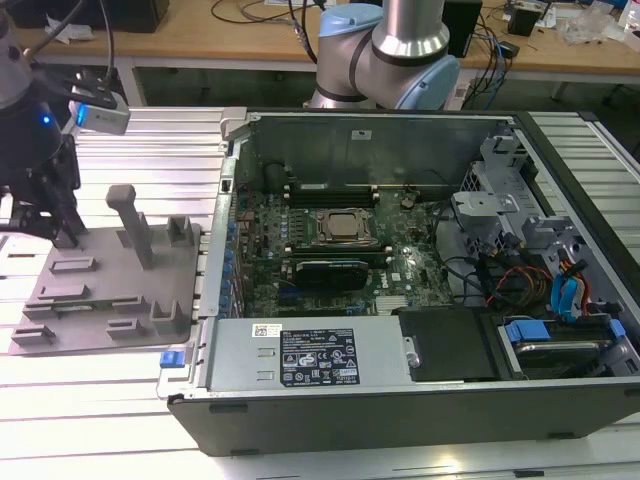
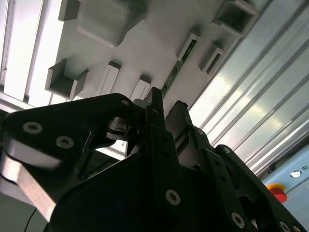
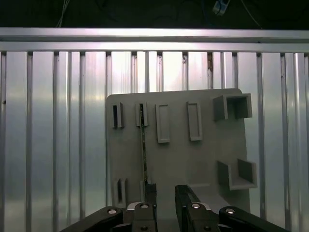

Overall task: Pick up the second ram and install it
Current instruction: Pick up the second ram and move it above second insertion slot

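Note:
The second ram (image 3: 143, 145) is a thin green stick standing on edge in a slot of the grey tray (image 3: 183, 164). In the second wrist view the ram (image 2: 179, 65) shows as a green strip between the tray's blocks. My gripper (image 3: 165, 195) hovers over the tray's far end, open, with nothing between its fingers. One fingertip (image 3: 150, 191) sits just beside the ram's end. In the exterior view my gripper (image 1: 52, 225) hangs over the tray (image 1: 110, 300) at the exterior view's left.
An open computer case (image 1: 400, 290) lies at the exterior view's right, with the motherboard, CPU socket (image 1: 345, 228) and black memory slots (image 1: 330, 192) inside. The tray carries a tall post (image 1: 133, 225) and several raised blocks. Everything rests on a ribbed aluminium table (image 3: 48, 135).

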Robot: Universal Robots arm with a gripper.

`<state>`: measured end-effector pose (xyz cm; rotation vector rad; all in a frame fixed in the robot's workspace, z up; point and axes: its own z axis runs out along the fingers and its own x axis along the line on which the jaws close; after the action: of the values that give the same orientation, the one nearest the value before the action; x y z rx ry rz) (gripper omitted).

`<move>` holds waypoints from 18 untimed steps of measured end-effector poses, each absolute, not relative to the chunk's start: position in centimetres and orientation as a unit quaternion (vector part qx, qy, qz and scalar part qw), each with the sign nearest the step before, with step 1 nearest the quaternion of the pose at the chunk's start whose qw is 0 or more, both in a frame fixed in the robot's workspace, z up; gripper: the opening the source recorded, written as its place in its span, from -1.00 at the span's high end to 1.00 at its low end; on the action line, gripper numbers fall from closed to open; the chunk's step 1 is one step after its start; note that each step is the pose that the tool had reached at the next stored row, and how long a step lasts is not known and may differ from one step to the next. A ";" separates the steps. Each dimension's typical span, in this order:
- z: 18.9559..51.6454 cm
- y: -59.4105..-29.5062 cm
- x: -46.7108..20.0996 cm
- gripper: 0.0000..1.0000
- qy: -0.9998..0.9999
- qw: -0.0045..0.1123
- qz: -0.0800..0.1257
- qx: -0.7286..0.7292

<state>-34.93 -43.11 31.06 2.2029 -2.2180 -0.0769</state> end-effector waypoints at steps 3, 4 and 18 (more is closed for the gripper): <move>30.8 -43.1 -34.9 0.44 -0.709 0.007 -0.025 0.704; 30.8 -43.1 -34.9 0.44 -0.709 0.007 -0.025 0.704; 29.3 -43.1 -34.9 0.44 -0.709 0.007 -0.025 0.704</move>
<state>-34.92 -43.11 29.32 2.2030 -2.2181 -0.0769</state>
